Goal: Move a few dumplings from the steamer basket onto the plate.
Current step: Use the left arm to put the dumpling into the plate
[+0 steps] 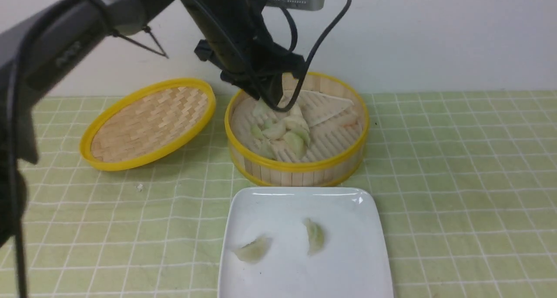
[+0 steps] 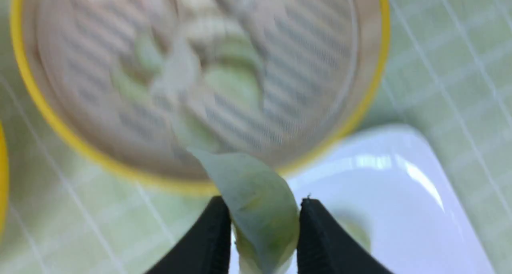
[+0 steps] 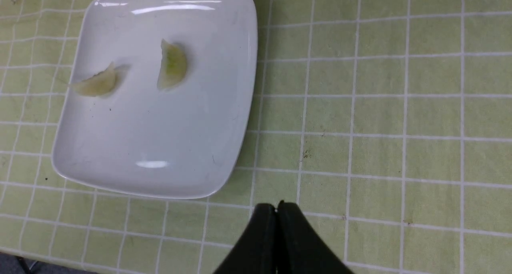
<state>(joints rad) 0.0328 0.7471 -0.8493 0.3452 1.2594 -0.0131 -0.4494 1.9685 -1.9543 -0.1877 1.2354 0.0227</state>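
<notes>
I'm scanning all three views and finding no readable text, label, brand, number or sign on anything; I'm making out no lettering anywhere.

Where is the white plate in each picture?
Front view: plate at the bottom, a bit right of the middle.
Left wrist view: lower right, partly behind the left gripper.
Right wrist view: upper left, nearly whole.
Shared landmark: the dumpling nearer the plate's middle, though blurry in the left wrist view.
</notes>
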